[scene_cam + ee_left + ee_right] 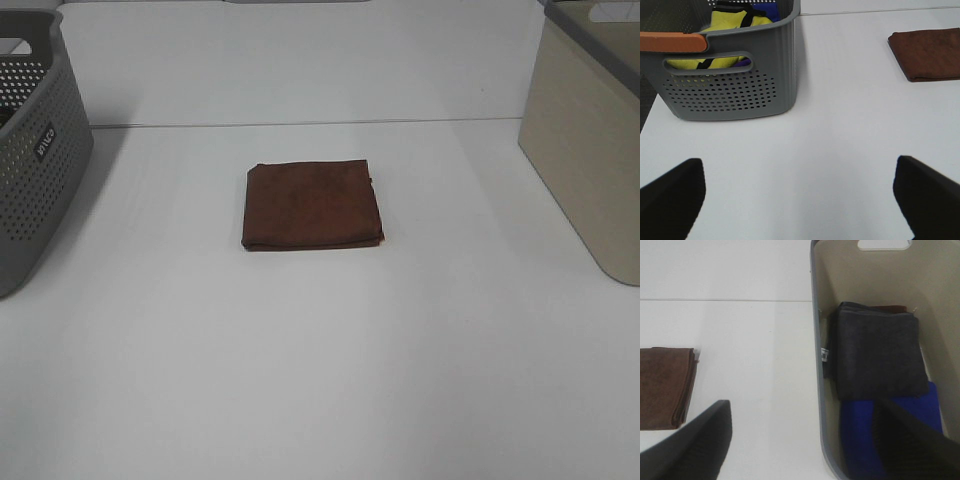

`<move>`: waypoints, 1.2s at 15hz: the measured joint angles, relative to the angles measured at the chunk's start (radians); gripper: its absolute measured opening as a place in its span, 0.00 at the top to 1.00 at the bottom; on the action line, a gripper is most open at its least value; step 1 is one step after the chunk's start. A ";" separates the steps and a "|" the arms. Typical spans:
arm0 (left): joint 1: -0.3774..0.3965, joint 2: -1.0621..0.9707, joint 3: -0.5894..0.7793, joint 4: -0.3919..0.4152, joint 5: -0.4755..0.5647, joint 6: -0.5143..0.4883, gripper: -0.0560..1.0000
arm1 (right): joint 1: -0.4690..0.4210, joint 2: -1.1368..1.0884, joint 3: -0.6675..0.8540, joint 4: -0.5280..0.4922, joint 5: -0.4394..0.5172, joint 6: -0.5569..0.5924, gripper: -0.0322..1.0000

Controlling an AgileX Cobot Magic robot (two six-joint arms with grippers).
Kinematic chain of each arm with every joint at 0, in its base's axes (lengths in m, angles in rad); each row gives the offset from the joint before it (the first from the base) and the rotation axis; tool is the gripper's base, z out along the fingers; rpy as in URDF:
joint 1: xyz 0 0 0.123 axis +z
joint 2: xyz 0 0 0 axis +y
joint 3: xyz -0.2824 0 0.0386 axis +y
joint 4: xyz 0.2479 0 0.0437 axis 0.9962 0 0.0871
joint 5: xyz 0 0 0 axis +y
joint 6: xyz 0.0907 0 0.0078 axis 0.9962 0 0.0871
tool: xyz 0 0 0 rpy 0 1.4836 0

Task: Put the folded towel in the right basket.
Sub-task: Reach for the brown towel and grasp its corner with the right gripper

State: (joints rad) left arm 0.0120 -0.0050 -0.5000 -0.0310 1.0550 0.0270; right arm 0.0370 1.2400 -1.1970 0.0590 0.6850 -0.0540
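Brown folded towel (313,206) lies flat near the middle of the white surface (320,380), roughly square, thick folded edge toward the camera. Nothing touches it. The beige right basket (590,150) stands at the right edge of the surface, well apart from the towel and cut off by the frame. A grey perforated basket (35,170) stands at the left edge, also well apart, with a small label on its wall.

Neither arm shows in the high view.

Left tool (800,200): both dark fingers (670,197) spread wide apart, holding nothing, above bare surface. In its wrist view the grey basket holds a yellow cloth (737,22) and something blue (771,9), with an orange strip (672,41) along the rim.

Right tool (802,440): fingers (695,440) wide apart, holding nothing, hanging over the near wall of the right basket. That basket holds a dark grey folded towel (877,352), a blue cloth (890,435) beside it, and a sliver of reddish-brown cloth (890,307) peeking out behind the grey one.
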 joint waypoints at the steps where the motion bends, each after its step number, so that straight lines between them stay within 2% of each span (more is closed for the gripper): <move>1: 0.000 0.000 0.000 0.000 0.000 0.000 0.03 | 0.000 0.076 -0.073 0.028 0.014 -0.022 0.26; 4: 0.000 0.000 0.000 0.000 0.000 0.000 0.03 | 0.005 0.293 -0.273 0.165 0.091 -0.128 0.26; 7: 0.000 0.000 0.000 0.000 0.000 0.000 0.03 | 0.098 0.449 -0.405 0.188 0.149 -0.185 0.28; 11: 0.000 0.000 0.000 0.000 0.000 0.000 0.03 | 0.205 0.568 -0.444 0.195 0.154 -0.192 0.28; 15: 0.000 0.000 0.000 0.000 0.000 0.000 0.03 | 0.221 0.693 -0.444 0.314 0.164 -0.196 0.28; 18: 0.000 0.000 0.000 0.000 0.000 0.000 0.03 | 0.221 0.866 -0.566 0.371 0.300 -0.202 0.28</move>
State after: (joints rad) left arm 0.0120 -0.0050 -0.5000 -0.0310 1.0550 0.0270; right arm 0.2580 2.1060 -1.7630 0.4300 0.9850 -0.2560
